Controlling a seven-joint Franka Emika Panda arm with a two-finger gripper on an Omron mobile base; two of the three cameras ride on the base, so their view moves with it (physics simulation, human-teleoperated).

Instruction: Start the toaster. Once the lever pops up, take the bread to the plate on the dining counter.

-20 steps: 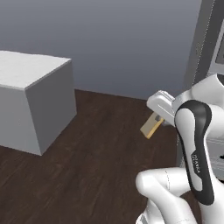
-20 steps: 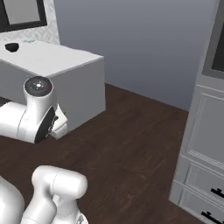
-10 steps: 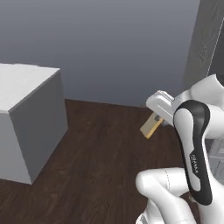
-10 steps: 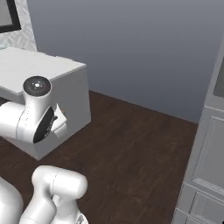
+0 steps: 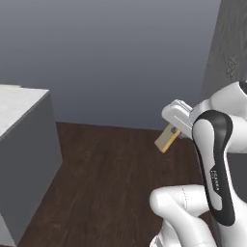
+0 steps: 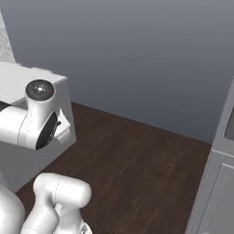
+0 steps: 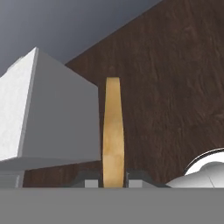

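**Golden slice clamped in the gripper above the dark floor**

Tan-golden bread (image 7: 113, 133) stands edge-on between the two dark fingertips in the hand view, pinched at its lower end, so the gripper (image 7: 112, 178) is clenched on it. In the left base view the same slice (image 5: 167, 138) juts down and to the left from the white hand, tilted, with nothing under it but the dark wood floor (image 5: 111, 183).

Measured from the slice, the dining counter (image 5: 21, 159) lies well apart to the left in the left base view, a white-topped block with grey sides. In the hand view its corner (image 7: 48, 118) sits just left of the bread, below and beyond it. In the right base view the counter (image 6: 23, 82) shows behind the arm's wrist.
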